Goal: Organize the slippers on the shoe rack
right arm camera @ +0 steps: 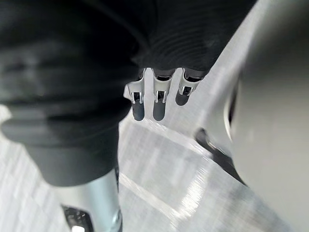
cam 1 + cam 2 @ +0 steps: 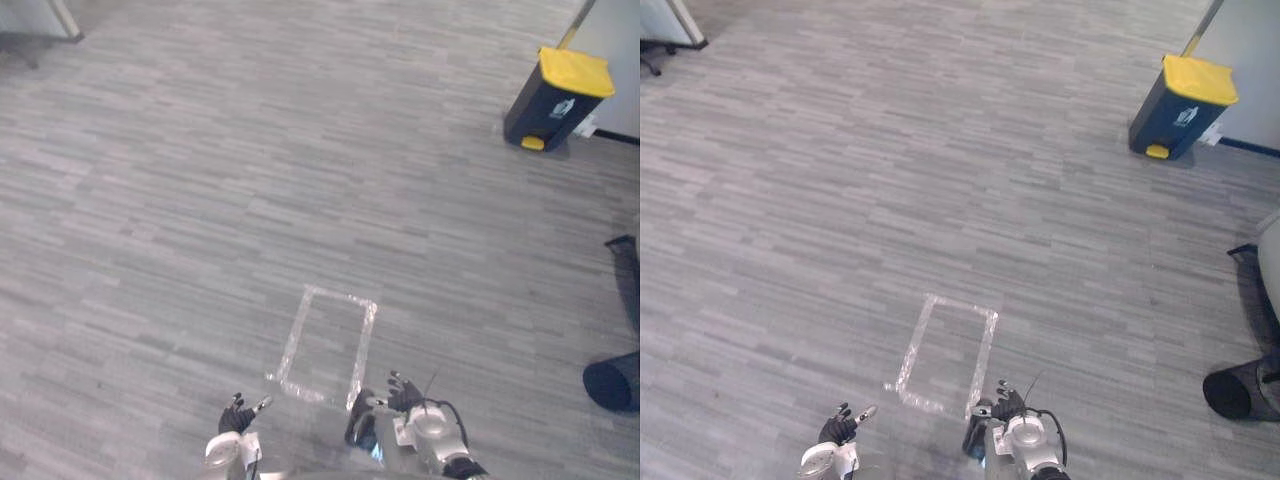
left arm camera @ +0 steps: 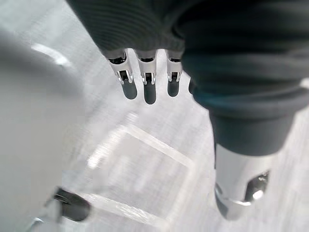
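Both my hands hang low over the grey wood-pattern floor at the near edge of the eye views. My left hand is open, its fingers straight and its thumb apart from them. My right hand is open too, with straight fingers and nothing in it. Just ahead of the hands a rectangle of clear tape is stuck to the floor; it also shows past the fingers as the tape rectangle.
A dark bin with a yellow lid stands far right by a pale wall. Dark round objects lie at the right edge. A white panel is at the far left corner.
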Tool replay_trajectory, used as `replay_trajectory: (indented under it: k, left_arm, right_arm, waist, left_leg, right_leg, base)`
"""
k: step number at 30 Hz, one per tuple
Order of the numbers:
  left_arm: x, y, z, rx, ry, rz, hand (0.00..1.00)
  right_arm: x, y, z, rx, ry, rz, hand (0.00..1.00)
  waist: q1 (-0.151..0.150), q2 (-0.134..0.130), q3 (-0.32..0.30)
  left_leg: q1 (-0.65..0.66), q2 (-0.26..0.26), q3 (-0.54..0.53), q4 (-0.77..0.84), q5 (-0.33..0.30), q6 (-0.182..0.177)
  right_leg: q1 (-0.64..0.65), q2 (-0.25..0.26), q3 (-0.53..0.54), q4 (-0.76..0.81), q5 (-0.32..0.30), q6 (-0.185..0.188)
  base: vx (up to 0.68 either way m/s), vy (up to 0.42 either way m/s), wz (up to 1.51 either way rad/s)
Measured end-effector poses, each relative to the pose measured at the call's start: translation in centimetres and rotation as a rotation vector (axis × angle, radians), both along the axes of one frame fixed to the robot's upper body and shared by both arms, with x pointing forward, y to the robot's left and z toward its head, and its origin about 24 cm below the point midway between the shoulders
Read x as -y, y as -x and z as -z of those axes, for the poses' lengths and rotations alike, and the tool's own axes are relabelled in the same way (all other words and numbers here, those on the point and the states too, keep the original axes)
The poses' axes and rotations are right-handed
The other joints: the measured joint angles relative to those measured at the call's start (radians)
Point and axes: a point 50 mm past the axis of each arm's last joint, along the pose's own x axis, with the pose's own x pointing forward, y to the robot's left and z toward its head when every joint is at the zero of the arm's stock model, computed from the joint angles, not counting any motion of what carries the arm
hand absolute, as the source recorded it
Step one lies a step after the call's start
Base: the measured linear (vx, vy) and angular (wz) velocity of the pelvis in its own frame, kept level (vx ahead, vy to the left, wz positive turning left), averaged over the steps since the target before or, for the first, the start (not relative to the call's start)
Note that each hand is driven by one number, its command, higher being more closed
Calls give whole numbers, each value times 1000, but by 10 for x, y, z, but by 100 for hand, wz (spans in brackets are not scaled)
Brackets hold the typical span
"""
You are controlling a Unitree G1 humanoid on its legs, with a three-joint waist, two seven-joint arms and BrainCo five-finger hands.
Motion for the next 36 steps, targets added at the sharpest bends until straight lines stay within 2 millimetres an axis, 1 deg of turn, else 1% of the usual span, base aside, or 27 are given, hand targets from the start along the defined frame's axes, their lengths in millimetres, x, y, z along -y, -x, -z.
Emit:
replay_trajectory:
  k: [2,3,4,5,6,7,8,9,11,13,16,18,19,20,22,23,24,25,26,27,28,29,30,31,34,35,36]
  left_arm:
    - [-4,-2,-2,14,-10,0,0]
    - [-6,-1,-2,11,-12,-10,0]
    - [-9,-2,-3,20,-12,-28,0]
    - [-9,-2,-4,25,-13,-32,0]
    - [-10,-2,-4,28,-14,-40,0]
    - [-7,-1,-3,25,-3,-44,0]
    - [-5,2,-1,11,6,-52,0]
    - [-8,3,-1,7,-4,-55,0]
    - [-15,6,-1,-1,-16,-59,0]
    - [-16,8,0,-7,-18,-61,0]
    - [-15,14,3,-30,-13,-59,0]
    - [-16,16,4,-41,-18,-46,0]
    - [-15,16,4,-45,-18,-36,0]
    - [-14,17,5,-49,-15,-36,0]
    - [-14,17,5,-53,-12,-34,0]
    - [-14,17,5,-54,-12,-34,0]
    - [-14,17,6,-58,-12,-30,0]
    - [-7,16,8,-70,0,-5,0]
    - [-5,17,8,-73,4,3,0]
    - [6,17,10,-80,26,37,0]
    - [9,14,9,-74,28,53,0]
    - [9,14,9,-72,28,54,0]
    - [8,11,7,-53,27,46,0]
    - [6,10,4,-31,20,42,0]
    - [6,9,4,-28,18,41,0]
    - [7,9,4,-30,20,42,0]
    - [7,9,4,-25,22,33,0]
  right_arm:
    - [-1,2,1,-12,0,3,0]
    - [0,3,1,-14,2,5,0]
    - [-1,-1,0,-4,5,10,0]
    - [-1,-2,0,-1,4,13,0]
    - [-1,-1,0,-1,5,22,0]
    - [1,0,0,-2,11,24,0]
    - [1,2,1,-8,16,24,0]
    - [-3,4,2,-16,7,20,0]
    - [-12,13,6,-37,-16,17,0]
    - [-13,17,7,-43,-19,17,0]
    - [-14,14,6,-30,-22,11,0]
    - [-14,11,4,-17,-24,6,0]
    - [-14,8,3,-10,-24,2,0]
    - [-15,8,3,-12,-25,0,0]
    - [-15,7,3,-8,-25,-1,0]
    - [-15,7,3,-7,-24,0,0]
    - [-12,9,4,-13,-18,4,0]
    - [-4,9,4,-13,-2,19,0]
    - [-2,9,3,-12,1,25,0]
    - [8,10,3,-9,18,53,0]
    - [14,13,4,-18,27,70,0]
    - [14,14,4,-20,28,73,0]
    - [15,16,5,-24,34,67,0]
    - [17,20,6,-38,49,70,0]
    - [18,19,6,-38,49,75,0]
    - [19,16,5,-31,47,85,0]
    - [19,20,6,-44,47,88,0]
  waist:
    - [6,-15,7]
    - [16,-26,14]
    - [27,-31,20]
    - [29,-37,24]
    - [29,-46,30]
    - [30,-30,27]
    - [35,-26,21]
    - [35,-36,18]
    - [31,-76,-4]
    - [33,-76,-6]
    - [30,-66,-9]
    - [26,-69,-11]
    - [25,-69,-11]
    - [26,-66,-11]
    - [24,-65,-9]
    - [23,-67,-8]
    - [23,-86,-21]
    - [24,-45,-21]
    - [21,-38,-23]
    - [1,-9,-31]
    - [-1,5,-33]
    - [-2,8,-35]
    - [7,16,-34]
    - [29,11,-28]
    - [28,12,-25]
    - [28,13,-24]
    - [39,14,-29]
  left_leg:
    - [-83,-39,24,-88,-81,-1]
    - [-102,-67,9,-191,-104,-8]
    - [-119,-126,-54,-361,-112,-11]
    - [-119,-157,-97,-441,-106,-15]
    - [-113,-237,-259,-667,-54,-32]
    - [-107,-244,-319,-724,23,-67]
    - [-63,-257,-313,-741,109,-58]
    - [-51,-264,-292,-745,95,-63]
    - [-33,-278,-217,-691,18,-26]
    - [1,-273,-152,-661,-32,-14]
    - [99,-246,-10,-669,-67,27]
    - [152,-246,58,-694,-77,44]
    - [189,-247,92,-721,-78,45]
    - [213,-246,108,-746,-78,45]
    - [251,-239,133,-785,-77,45]
    - [255,-240,137,-786,-78,45]
    - [268,-261,143,-787,-81,39]
    - [267,-244,128,-769,-81,35]
    - [264,-240,125,-760,-80,32]
    - [253,-216,96,-698,-79,29]
    - [217,-177,85,-561,-77,27]
    - [204,-167,82,-522,-74,21]
    - [116,-105,51,-288,-11,-16]
    - [-18,-107,-44,-184,-97,-18]
    - [-33,-149,-133,-466,-89,-10]
    - [-27,-197,-245,-580,-80,-9]
    - [0,-239,-327,-632,-22,-52]
  right_leg:
    - [60,-1,62,-35,3,13]
    - [82,-6,94,-44,4,15]
    - [102,-19,149,-45,3,17]
    - [110,-30,173,-45,-2,25]
    - [130,-53,245,-44,-27,71]
    - [131,-48,274,-44,-37,96]
    - [145,-51,318,-49,-37,126]
    - [152,-63,315,-51,-36,127]
    - [150,-91,332,-43,-38,130]
    - [133,-106,346,22,-55,153]
    - [20,-139,264,278,-73,166]
    - [-49,-215,82,421,-60,140]
    - [-66,-268,-83,484,-80,91]
    - [-66,-277,-171,488,-105,67]
    - [-79,-232,-284,390,-125,65]
    - [-79,-220,-290,359,-122,63]
    - [-55,-187,-307,236,-104,-7]
    - [-38,-158,-307,203,-90,-13]
    - [-33,-152,-307,195,-91,-13]
    - [7,-113,-307,135,-95,-3]
    - [47,-79,-301,86,-92,4]
    - [53,-70,-297,74,-92,5]
    - [99,-27,-269,24,-89,6]
    - [146,-15,-118,8,-85,5]
    - [158,-35,-28,31,-89,44]
    - [156,-43,12,39,-91,64]
    - [143,-51,60,45,-93,90]
  base:
    - [429,70,-81]
    - [484,193,-124]
    - [377,224,-119]
    - [335,296,-156]
    - [249,269,-132]
    - [343,419,-172]
    - [286,343,-110]
    - [356,343,-109]
    - [287,224,-80]
    - [252,225,-98]
    - [225,183,-118]
    - [198,144,-113]
    - [221,95,-86]
    - [226,67,-89]
    - [240,-33,-74]
    - [282,-115,-76]
    - [253,-88,-73]
    - [253,-88,-68]
    - [273,-109,-38]
    - [252,-134,-6]
    - [292,-155,-4]
    - [225,-87,-21]
    - [472,76,-191]
    - [534,205,-240]
    - [245,258,-149]
    - [49,279,-98]
    - [14,245,-103]
